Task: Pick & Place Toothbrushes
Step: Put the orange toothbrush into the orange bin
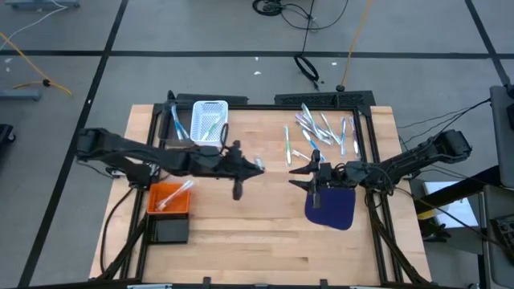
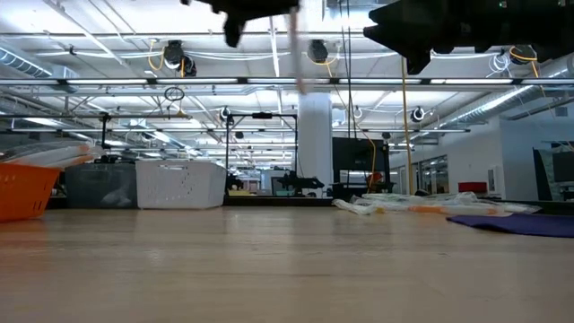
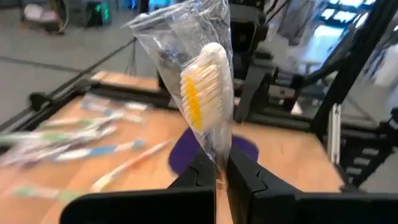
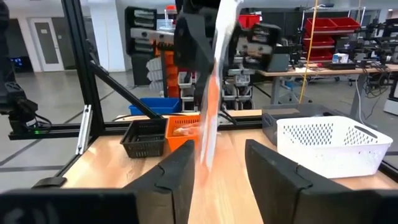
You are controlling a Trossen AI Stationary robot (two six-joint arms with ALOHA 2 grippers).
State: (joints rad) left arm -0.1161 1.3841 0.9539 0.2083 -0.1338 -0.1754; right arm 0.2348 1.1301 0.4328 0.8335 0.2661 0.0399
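My left gripper [image 1: 250, 165] is shut on a toothbrush [image 3: 205, 87] in a clear wrapper, high above the table's middle. The brush has white and yellow bristles and an orange handle [image 4: 211, 112]. My right gripper [image 1: 295, 178] stands open just to the right, above a purple mat [image 1: 331, 207]; its fingers [image 4: 180, 174] point toward the hanging brush without touching it. Several more toothbrushes [image 1: 325, 128] lie flat on the table at the far right. A white basket [image 1: 209, 120] stands at the far edge. My left gripper pinches the wrapped toothbrush between its two fingers just below the bristle head [image 3: 217, 163]. The fingers lie across the brush and come nearly level from the table's left. The head sticks up past the fingers, the handle [image 2: 297, 54] hangs below, and the brush is clear of the table.
An orange basket [image 1: 169, 198] holding a toothbrush and a black basket [image 1: 171, 230] stand at the near left. A black frame [image 1: 241, 104] runs round the table. Bare wood [image 1: 241, 241] lies along the near edge.
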